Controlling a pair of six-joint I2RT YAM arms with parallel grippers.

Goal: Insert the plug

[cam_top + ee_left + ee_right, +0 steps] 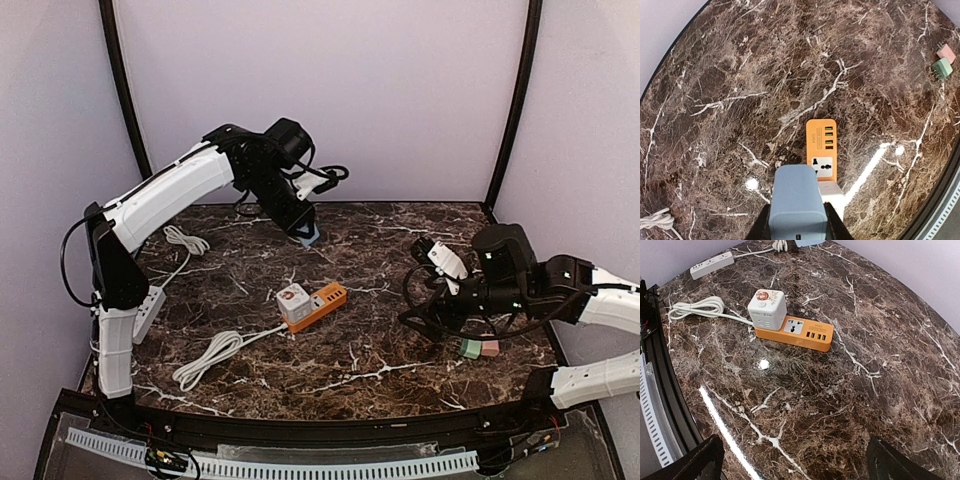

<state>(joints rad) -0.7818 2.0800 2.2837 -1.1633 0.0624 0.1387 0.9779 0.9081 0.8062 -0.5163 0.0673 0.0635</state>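
An orange power strip (322, 300) lies mid-table with a white cube adapter (291, 303) plugged into its left end. My left gripper (303, 226) is shut on a light blue plug (308, 236) and holds it above the table behind the strip. In the left wrist view the blue plug (797, 200) sits between my fingers (832, 225), above the strip's free socket (822, 166) and the white adapter (832, 192). My right gripper (428, 252) is open and empty at the right, above bare marble (790, 460), with the strip (800, 335) ahead of it.
A pink and a green plug (479, 348) lie at the right near the front, and show in the left wrist view (943, 61). A white power strip (148, 312) lies at the left edge. The orange strip's coiled white cable (212, 355) lies front left. Purple walls enclose the table.
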